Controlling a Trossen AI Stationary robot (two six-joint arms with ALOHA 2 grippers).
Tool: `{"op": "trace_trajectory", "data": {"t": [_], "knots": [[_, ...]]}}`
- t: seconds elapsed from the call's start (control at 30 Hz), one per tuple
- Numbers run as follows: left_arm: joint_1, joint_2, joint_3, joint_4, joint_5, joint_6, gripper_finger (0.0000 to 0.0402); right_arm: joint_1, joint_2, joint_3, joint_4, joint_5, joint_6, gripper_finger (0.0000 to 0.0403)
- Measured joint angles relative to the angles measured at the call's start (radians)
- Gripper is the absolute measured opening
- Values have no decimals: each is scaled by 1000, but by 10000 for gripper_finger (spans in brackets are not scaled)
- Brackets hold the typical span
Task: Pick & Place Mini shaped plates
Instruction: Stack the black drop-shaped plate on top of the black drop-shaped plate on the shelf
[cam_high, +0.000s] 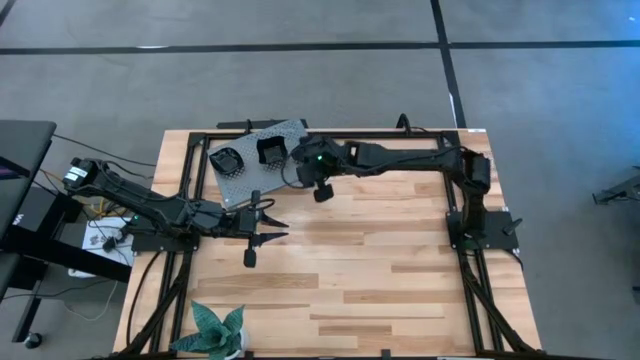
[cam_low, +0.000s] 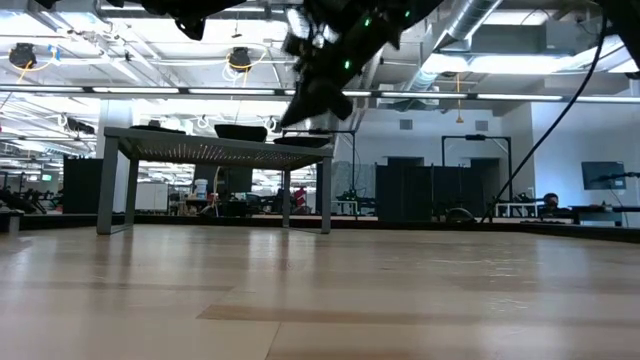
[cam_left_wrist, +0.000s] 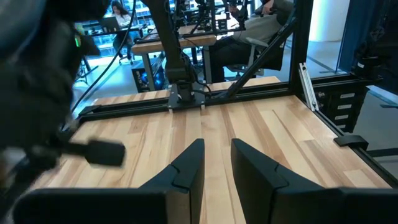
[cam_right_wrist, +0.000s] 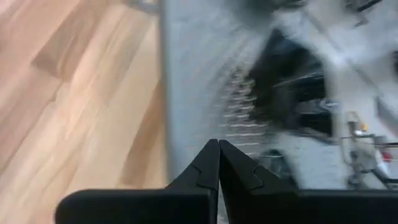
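Observation:
Three glossy black mini plates lie on top of the grey perforated stand (cam_high: 255, 165): a roundish one (cam_high: 228, 160), a squarish one (cam_high: 271, 150) and one hidden under my right gripper in the high view. In the low view all three plates (cam_low: 240, 131) (cam_low: 300, 141) show on the stand's top (cam_low: 170, 148). My right gripper (cam_high: 299, 155) hangs over the stand's right edge, beside the squarish plate. It is shut and empty in its wrist view (cam_right_wrist: 218, 149). In the low view my right gripper (cam_low: 300, 105) stands a little above the stand. My left gripper (cam_high: 276, 228) is open and empty over the bare table in front of the stand, and it also shows in its wrist view (cam_left_wrist: 216, 163).
A green leafy plant (cam_high: 218, 330) stands at the table's near left edge. The wooden tabletop (cam_high: 380, 260) lies bare between the stand and the near edge. A black frame rail (cam_high: 400, 133) runs along the table's far edge. People sit at desks beyond the table (cam_left_wrist: 249, 31).

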Motion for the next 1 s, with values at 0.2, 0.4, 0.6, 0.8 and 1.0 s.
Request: {"op": "trace_trajectory", "data": {"t": [0.2,0.4,0.6,0.8,1.0], "knots": [[0,0,0,0,0,0,81,-6,62,-2,33,98,-42,1],[0,0,0,0,0,0,81,-2,68,-2,58,86,-64,1],[0,0,0,-4,0,0,81,-5,51,-2,98,90,-92,1],[0,0,0,-4,0,0,81,-41,53,-2,100,93,-82,1],[0,0,0,-4,0,0,81,-55,53,-2,100,94,-81,1]]}}
